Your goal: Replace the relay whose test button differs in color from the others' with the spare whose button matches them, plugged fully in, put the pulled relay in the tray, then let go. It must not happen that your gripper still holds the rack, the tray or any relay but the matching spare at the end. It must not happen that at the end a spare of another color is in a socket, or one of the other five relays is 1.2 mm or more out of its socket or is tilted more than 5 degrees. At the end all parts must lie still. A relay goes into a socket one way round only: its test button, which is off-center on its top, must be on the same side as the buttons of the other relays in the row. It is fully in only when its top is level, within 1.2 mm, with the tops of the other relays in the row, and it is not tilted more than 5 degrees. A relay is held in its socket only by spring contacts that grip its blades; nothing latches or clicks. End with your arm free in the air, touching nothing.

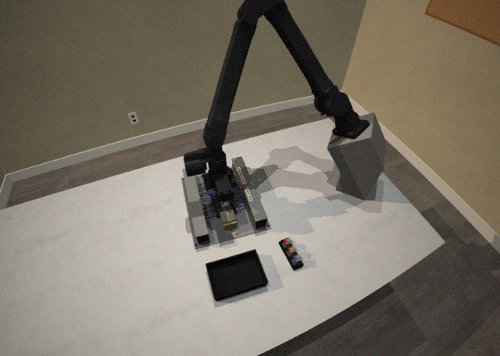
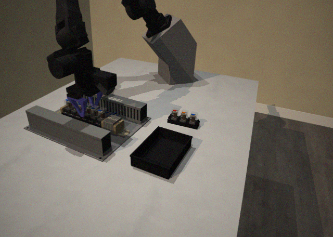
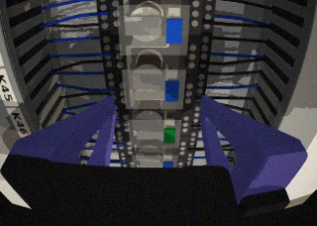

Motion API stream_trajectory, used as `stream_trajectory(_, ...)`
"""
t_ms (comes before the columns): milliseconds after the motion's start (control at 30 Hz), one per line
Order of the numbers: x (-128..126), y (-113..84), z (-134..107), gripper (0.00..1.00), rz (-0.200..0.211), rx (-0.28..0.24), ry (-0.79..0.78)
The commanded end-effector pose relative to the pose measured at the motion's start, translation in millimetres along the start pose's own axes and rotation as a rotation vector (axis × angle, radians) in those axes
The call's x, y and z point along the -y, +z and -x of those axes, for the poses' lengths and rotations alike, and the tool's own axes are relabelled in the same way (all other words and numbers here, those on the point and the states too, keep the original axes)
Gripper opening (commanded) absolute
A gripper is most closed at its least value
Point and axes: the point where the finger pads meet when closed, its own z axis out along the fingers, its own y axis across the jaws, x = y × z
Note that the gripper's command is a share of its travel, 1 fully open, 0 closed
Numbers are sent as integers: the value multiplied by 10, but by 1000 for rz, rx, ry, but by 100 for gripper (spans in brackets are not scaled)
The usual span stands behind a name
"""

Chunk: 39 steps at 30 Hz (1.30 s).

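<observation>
Black tray (image 1: pixel 236 293) (image 2: pixel 150 170) with nothing inside, relay rack (image 1: pixel 299 266) (image 2: pixel 182 125) beside the tray holding red-, orange- and blue-button spares, fingers (image 2: pixel 82 110) beyond the tray, pointing down, partly open, gripping nothing visible.

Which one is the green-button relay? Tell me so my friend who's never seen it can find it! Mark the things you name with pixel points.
Find the two long gray wire ducts (image 1: pixel 196 211) (image 2: pixel 68 129) on the table. Between them runs a row of clear relays, under the black arm's purple-fingered claw (image 3: pixel 158 104). Yours is the relay with the green button (image 3: pixel 153 132); the other buttons you can see in that row are blue.
</observation>
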Motion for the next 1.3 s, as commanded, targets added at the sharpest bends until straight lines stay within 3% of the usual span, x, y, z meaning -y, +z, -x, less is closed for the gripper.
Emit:
stream_trajectory(0,217,-138,-73,59,-40,4,15)
stream_trajectory(1267,98,-124,-69,59,-31,3,10)
